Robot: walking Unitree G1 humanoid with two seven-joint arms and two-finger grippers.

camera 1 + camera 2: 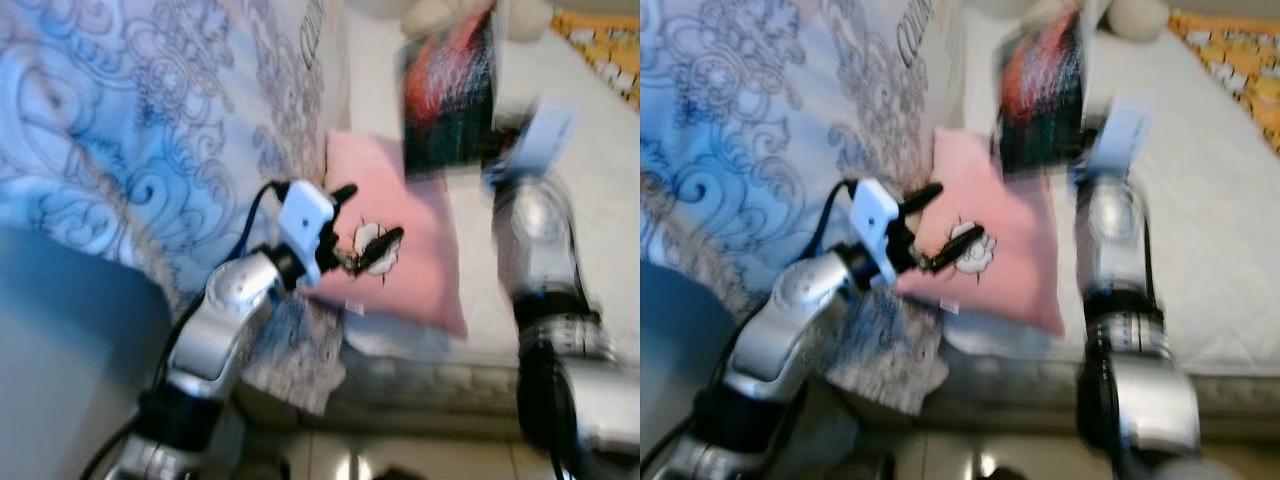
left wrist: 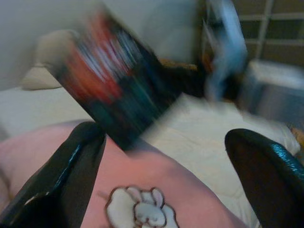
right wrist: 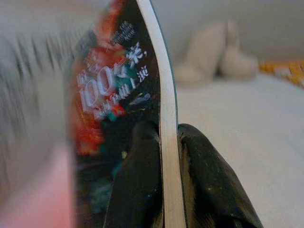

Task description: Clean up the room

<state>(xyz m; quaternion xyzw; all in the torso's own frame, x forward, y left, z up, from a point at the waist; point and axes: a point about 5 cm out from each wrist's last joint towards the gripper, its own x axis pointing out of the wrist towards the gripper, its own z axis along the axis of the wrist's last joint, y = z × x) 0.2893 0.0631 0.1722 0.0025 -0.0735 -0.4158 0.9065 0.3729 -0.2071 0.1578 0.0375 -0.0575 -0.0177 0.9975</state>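
A dark book [image 1: 450, 100] with a red and teal cover hangs in the air above the bed, blurred by motion. My right gripper [image 3: 164, 171] is shut on it, one black finger on each side of its white page edge [image 3: 166, 118]. A pink pillow [image 1: 400, 235] with a small white rabbit print [image 2: 140, 209] lies on the white mattress [image 1: 590, 170] below the book. My left gripper [image 1: 362, 222] is open over the pillow, its fingers [image 2: 71, 166] wide apart with nothing between them.
A blue and grey patterned duvet [image 1: 150, 130] is heaped on the left, hanging over the bed's edge. A cream plush toy [image 3: 213, 52] sits at the head of the bed. A yellow patterned cloth [image 1: 605, 45] lies at the far right. Tiled floor [image 1: 400, 455] shows below.
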